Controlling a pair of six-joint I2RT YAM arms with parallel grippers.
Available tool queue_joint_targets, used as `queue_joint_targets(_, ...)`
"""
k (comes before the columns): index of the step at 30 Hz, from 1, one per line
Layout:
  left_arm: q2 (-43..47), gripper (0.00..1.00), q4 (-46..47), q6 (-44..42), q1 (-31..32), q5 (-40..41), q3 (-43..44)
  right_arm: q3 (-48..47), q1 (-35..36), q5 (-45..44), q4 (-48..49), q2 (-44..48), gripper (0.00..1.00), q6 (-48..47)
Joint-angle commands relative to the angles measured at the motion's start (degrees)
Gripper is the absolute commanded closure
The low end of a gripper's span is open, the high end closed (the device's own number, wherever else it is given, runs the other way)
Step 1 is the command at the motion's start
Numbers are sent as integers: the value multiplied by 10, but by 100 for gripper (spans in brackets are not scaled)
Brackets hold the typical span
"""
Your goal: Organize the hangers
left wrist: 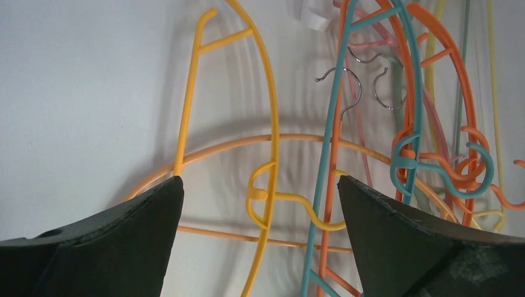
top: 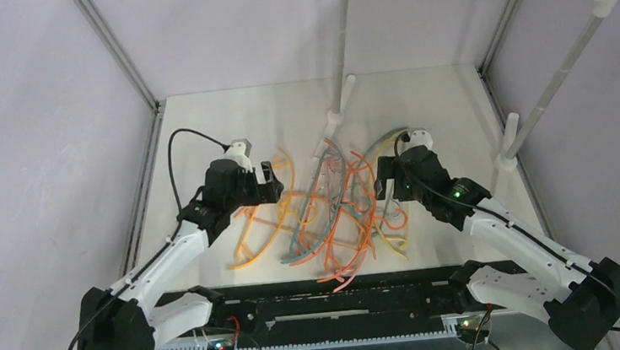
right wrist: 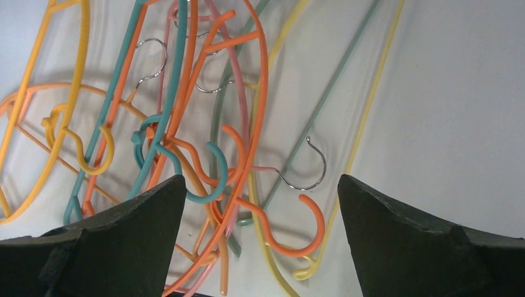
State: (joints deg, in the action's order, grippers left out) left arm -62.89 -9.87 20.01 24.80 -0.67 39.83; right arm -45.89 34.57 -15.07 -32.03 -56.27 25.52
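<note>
A tangled heap of thin, curved plastic hangers (top: 335, 215) in orange, yellow, teal, pale green and pink lay in the middle of the pale worktop (top: 225, 115). The left claw (top: 272, 182) and right claw (top: 382, 181) hung at its opposite sides, both spread wide, pinching nothing.

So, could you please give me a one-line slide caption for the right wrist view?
Right gripper, jaws wide open, above a tangle of coloured hangers on the white table.
</note>
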Motion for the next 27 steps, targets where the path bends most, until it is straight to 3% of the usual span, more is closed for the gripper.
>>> queue_joint_targets(1,30,0,7,3,8,1,-20,-13,4,6,9,19,0,-50)
queue_joint_targets(8,26,3,-2,4,73,65,-60,15,3,32,40,62,0,-66)
queue_joint_targets(17,-17,21,-18,22,114,152,-81,20,0,10,15,60,0,-57)
queue_joint_targets(20,-42,33,-13,22,116,155,-83,24,0,11,14,61,0,-52)
queue_joint_targets(27,-79,36,-3,11,142,143,-72,36,-10,8,11,66,0,-48)
